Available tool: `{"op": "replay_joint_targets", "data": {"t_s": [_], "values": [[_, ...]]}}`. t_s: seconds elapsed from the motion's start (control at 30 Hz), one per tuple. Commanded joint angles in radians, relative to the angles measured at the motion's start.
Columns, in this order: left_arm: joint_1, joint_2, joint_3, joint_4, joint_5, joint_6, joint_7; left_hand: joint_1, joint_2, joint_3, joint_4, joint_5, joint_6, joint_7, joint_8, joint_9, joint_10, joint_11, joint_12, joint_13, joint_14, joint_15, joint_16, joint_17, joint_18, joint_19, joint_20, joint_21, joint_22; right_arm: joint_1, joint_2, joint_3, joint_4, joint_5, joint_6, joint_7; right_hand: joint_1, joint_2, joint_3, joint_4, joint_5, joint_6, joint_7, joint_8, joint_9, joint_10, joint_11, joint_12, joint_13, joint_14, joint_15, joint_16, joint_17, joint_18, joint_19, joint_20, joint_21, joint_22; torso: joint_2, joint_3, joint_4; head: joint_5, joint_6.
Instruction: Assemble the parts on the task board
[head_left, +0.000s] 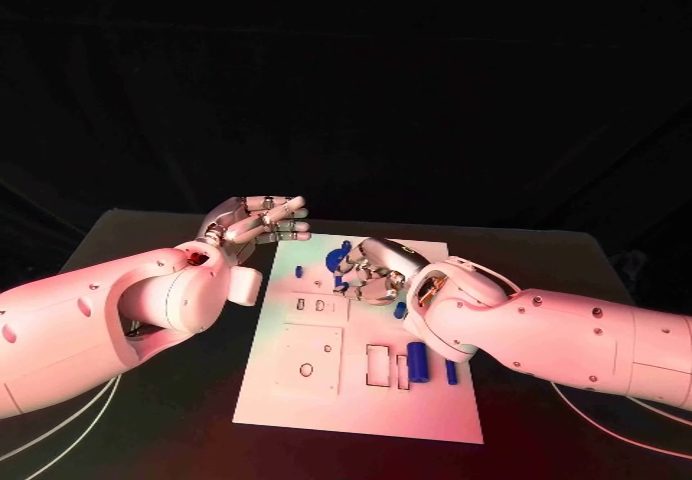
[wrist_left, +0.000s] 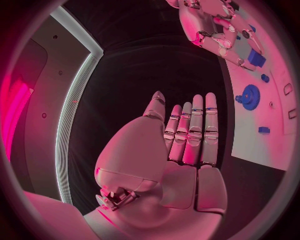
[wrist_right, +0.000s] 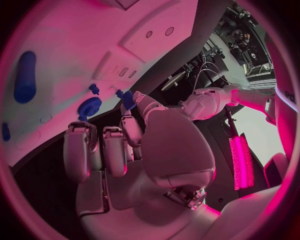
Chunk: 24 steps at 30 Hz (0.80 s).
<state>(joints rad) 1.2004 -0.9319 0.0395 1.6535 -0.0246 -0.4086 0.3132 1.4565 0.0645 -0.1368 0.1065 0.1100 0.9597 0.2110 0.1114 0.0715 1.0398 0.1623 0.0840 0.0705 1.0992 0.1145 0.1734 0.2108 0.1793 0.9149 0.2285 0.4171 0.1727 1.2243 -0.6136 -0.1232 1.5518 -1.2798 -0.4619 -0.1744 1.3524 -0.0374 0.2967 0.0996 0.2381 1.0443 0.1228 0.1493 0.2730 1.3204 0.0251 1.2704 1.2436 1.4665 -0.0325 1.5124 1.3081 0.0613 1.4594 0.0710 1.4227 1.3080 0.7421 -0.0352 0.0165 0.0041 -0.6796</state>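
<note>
Blue gear (wrist_right: 89, 106) lies just beyond right hand's (wrist_right: 119, 145) fingertips.

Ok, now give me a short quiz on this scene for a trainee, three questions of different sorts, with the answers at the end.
1. True or false: the silver left hand is holding a small blue part.
2. Which hand hangs over the white rectangular task board? A) the left hand B) the silver right hand C) both hands
3. Fill in the word: compared with the blue toothed gear, the long blue cylinder lies ______ to the robot on the board.

Key: 1. False: its fingers are stretched out with nothing in them, over the black table beside the board. 2. B. 3. Nearer.
</note>
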Motion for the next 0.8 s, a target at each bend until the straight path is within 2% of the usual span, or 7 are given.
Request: {"op": "replay_joint_targets", "data": {"t_s": [0.03, 0.4, 0.8], "values": [[0.001, 0.002, 0.001, 0.003, 0.004, 0.015, 0.005, 0.005, 0.007, 0.001, -0.006, 0.001, 0.001, 0.002, -0.005, 0.0, -0.004, 0.002, -0.007, 0.001, -0.001, 0.003, -0.002, 0.001, 0.003, -0.006, 0.002, 0.005, 0.001, -0.011, 0.02, -0.002, -0.012, -0.094, 0.022, -0.065, -0.011, -0.001, -0.001, 0.005, 0.001, 0.006, -0.015, 0.025, 0.029, 0.003, 0.004, -0.006, -0.001, 0.081, -0.006, 0.004, 0.159, -0.019, 0.004, 0.002, 0.001, 0.13, 0.002, -0.0004, -0.0007, 0.007, -0.005], [0.001, 0.001, 0.001, 0.01, 0.005, 0.014, 0.006, 0.005, 0.007, 0.001, -0.006, 0.001, 0.001, 0.002, -0.005, 0.0, -0.004, 0.002, -0.007, 0.001, -0.001, 0.003, -0.002, 0.001, 0.003, -0.006, 0.002, 0.005, 0.001, -0.036, 0.081, -0.009, -0.064, -0.151, 0.023, -0.094, -0.016, -0.005, -0.003, 0.006, -0.001, 0.005, -0.015, 0.026, 0.03, 0.004, 0.004, -0.005, 0.0, 0.081, -0.006, 0.004, 0.159, -0.019, 0.004, 0.002, 0.001, 0.13, 0.001, 0.0001, -0.0039, 0.016, -0.013], [0.001, 0.001, 0.001, 0.011, 0.005, 0.016, 0.005, 0.004, 0.007, 0.001, -0.006, 0.0, 0.001, 0.002, -0.006, 0.0, -0.003, 0.002, -0.007, 0.001, -0.001, 0.003, -0.002, 0.002, 0.003, -0.007, 0.002, 0.005, 0.001, -0.05, 0.108, -0.015, -0.095, -0.165, 0.029, -0.108, -0.018, -0.009, -0.005, 0.006, 0.001, 0.003, -0.015, 0.026, 0.03, 0.005, 0.004, -0.004, 0.001, 0.081, -0.006, 0.004, 0.159, -0.02, 0.004, 0.002, 0.002, 0.132, 0.0, 0.0002, -0.0028, 0.018, -0.016]]}}
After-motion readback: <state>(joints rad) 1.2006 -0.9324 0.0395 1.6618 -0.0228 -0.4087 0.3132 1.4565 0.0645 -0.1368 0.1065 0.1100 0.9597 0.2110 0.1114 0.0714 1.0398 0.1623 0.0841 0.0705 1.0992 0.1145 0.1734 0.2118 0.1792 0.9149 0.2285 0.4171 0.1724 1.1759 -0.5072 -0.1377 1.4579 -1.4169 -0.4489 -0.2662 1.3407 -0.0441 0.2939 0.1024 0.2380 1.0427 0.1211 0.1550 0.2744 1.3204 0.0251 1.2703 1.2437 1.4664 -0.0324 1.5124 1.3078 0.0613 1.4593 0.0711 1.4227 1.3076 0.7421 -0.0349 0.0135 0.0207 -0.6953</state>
